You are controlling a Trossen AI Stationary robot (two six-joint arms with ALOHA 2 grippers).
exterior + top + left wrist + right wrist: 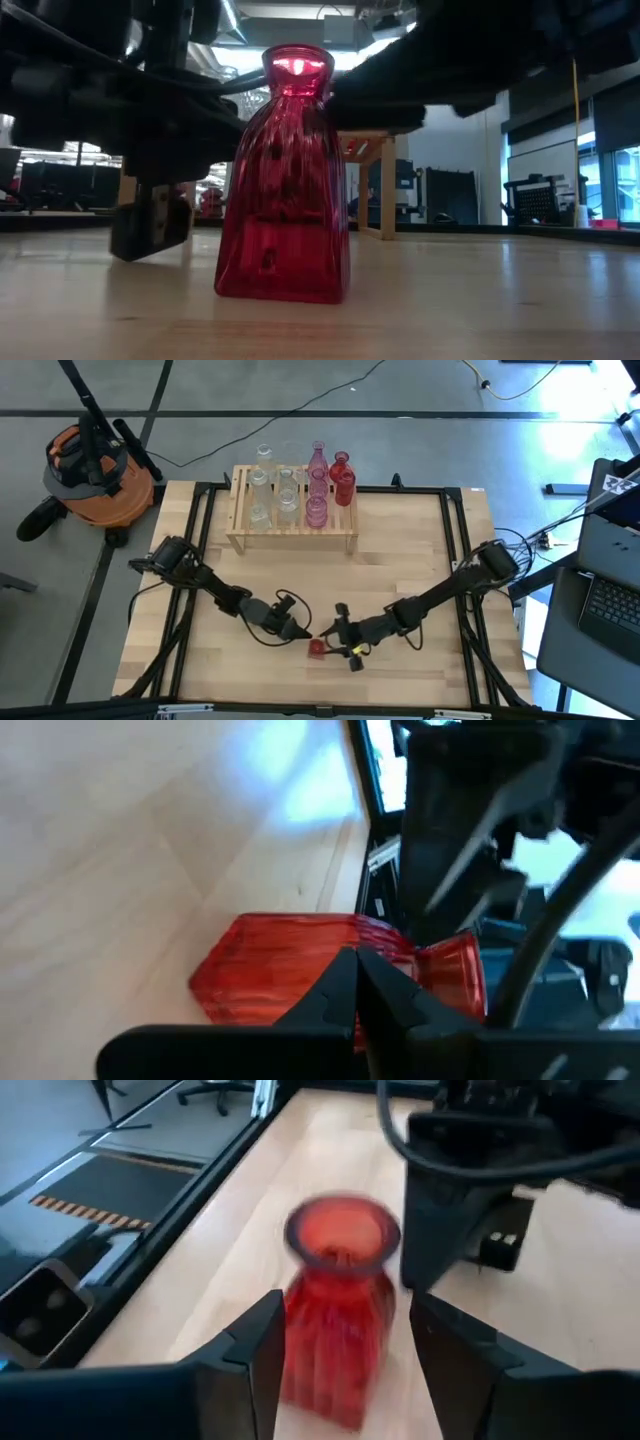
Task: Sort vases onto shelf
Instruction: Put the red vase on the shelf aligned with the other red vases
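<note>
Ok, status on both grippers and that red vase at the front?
Right gripper open, fingers either side of the squat red glass vase, upright on the table. Left gripper shut, close beside it. Wooden slatted shelf holds the other vases.

The red vase (283,180) near the desk's front edge is deep, translucent red glass with fine vertical ribbing. The desk (420,560) is pale wood in lengthwise planks, framed by black rails. The shelf (292,532) is light natural wood with slats, carrying clear vases (264,485), pink vases (317,485) and two red ones (342,480). Both arms are black. An orange and grey vacuum (95,475) stands on the grey floor.
</note>
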